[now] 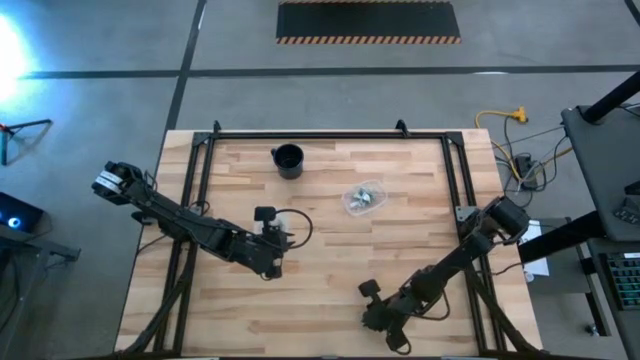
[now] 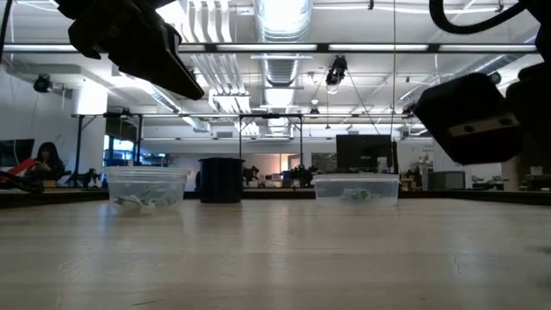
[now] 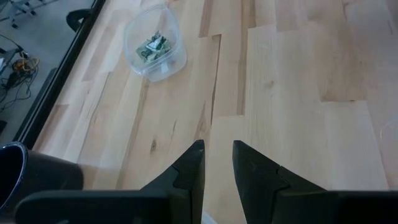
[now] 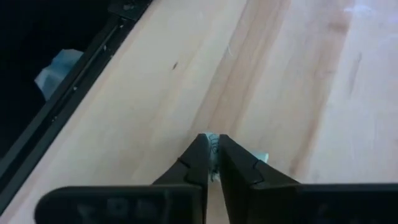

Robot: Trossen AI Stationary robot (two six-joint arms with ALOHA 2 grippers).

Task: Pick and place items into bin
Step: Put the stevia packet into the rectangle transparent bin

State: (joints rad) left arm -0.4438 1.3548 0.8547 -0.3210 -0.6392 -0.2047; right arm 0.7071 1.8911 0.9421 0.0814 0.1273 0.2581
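Note:
My right gripper (image 4: 212,155) hangs low over the table's near part (image 1: 378,316) and is shut on one tiny pale green-and-silvery item. More such items lie in a clear cup (image 1: 363,197) (image 3: 155,48) (image 2: 355,189) standing at mid-table. A second clear cup (image 2: 146,189), with pieces inside, stands to the left; its rim (image 1: 294,226) shows beside my left gripper (image 1: 280,242). That gripper (image 3: 217,163) is open and holds nothing. My right gripper pinches the small item (image 4: 212,142) between its two fingers, near their free ends. A pale corner of it (image 4: 262,158) sticks out past one finger. The item is still on the table.
A black cup (image 1: 288,160) (image 2: 221,179) stands near the far edge, its side showing in the left wrist view (image 3: 18,171). Black frame rails (image 1: 205,170) run along the table's sides. Bare wood (image 1: 330,280) lies between the two grippers.

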